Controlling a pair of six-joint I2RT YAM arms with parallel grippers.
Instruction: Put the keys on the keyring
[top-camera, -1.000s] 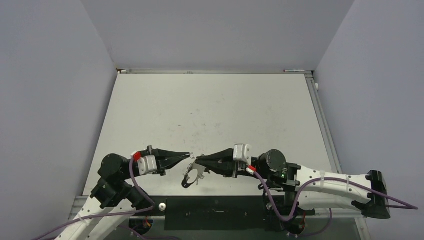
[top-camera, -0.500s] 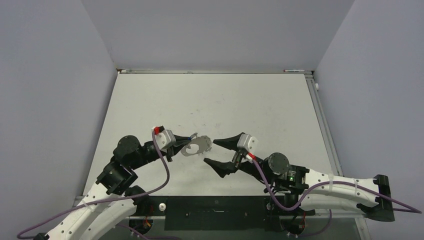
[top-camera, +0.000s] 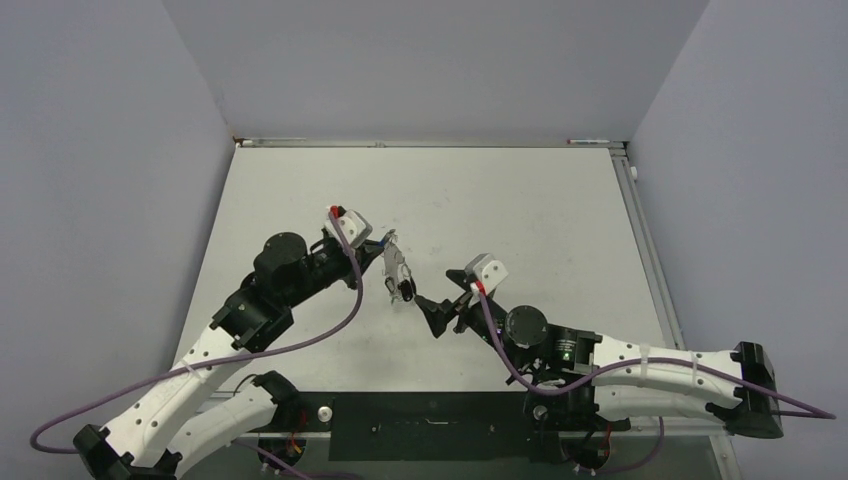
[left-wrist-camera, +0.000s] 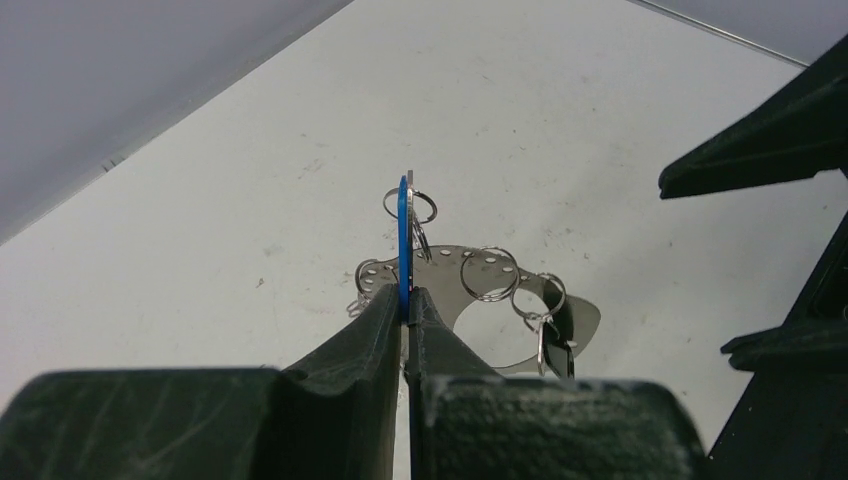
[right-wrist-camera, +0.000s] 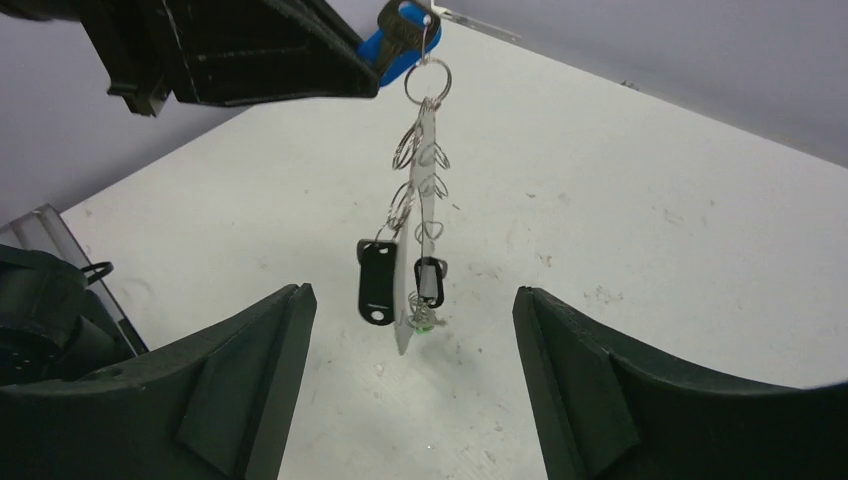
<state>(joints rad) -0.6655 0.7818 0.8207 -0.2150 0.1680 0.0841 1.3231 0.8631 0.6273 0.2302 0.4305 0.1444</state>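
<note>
While left gripper (left-wrist-camera: 405, 300) pinches blue key (left-wrist-camera: 403, 235) | keyring (right-wrist-camera: 424, 190) dangles off it, clear of table (top-camera: 500, 200) | right gripper (right-wrist-camera: 410, 295) jaws wide apart, empty

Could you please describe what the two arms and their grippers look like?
Both the left arm and right arm have white links with black joints. A purple cable loops along each, with a red tag beside a white wrist block. The left gripper and right gripper have matte black, wedge-shaped fingers. A green light shows on the right arm.
</note>
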